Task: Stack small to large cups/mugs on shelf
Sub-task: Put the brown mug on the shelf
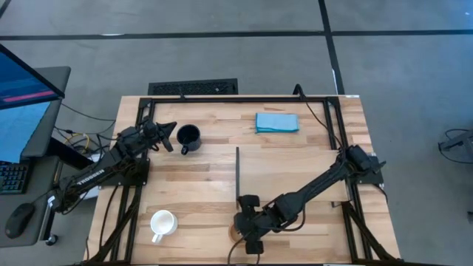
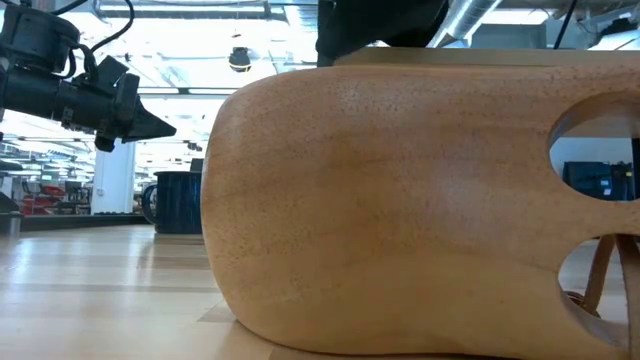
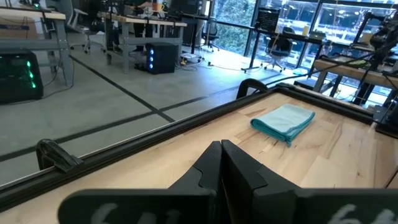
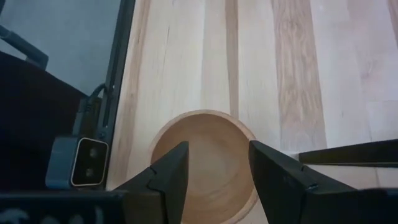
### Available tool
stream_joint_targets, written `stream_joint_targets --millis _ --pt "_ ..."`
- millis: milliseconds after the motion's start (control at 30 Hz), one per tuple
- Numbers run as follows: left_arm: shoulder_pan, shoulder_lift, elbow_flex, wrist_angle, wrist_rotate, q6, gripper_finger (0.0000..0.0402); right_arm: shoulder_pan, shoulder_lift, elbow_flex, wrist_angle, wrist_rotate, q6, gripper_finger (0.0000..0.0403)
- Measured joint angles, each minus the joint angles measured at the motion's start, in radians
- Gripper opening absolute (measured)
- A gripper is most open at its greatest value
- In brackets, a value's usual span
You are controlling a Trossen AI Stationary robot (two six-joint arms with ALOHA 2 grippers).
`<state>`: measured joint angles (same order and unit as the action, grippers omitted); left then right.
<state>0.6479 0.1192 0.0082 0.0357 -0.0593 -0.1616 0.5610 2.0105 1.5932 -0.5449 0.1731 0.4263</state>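
Smooth matt tan wood forms the cup [image 2: 400, 200]; the surface [image 1: 295, 159] is pale planked wood; black mug [image 1: 189, 136] glossy; blue cloth [image 1: 277, 122] soft.

Open-plan lab, rows of desks [image 3: 143, 25], office chairs [image 3: 273, 53], monitor [image 1: 26, 103]

L arm reaches from the table's left edge toward the far-left area, forearm angled up and inward. Left gripper [image 1: 168, 134] is raised off the surface, fingers [image 3: 219, 163] pressed together, nothing between them. R arm stretches from the right side across to the near-centre edge, bent low. Right gripper [image 4: 213, 167] points down, fingers [image 4: 169, 171] apart.
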Motion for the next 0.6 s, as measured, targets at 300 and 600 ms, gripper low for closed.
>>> stream_joint_targets --millis 300,600 --pt "0.000 0.000 0.000 0.000 0.000 0.000 0.0000 0.008 0.000 0.000 -0.002 0.008 0.021 0.0188" --pt "0.000 0.000 0.000 0.000 0.000 0.000 0.0000 0.029 -0.003 0.000 -0.050 0.001 0.063 0.0188"
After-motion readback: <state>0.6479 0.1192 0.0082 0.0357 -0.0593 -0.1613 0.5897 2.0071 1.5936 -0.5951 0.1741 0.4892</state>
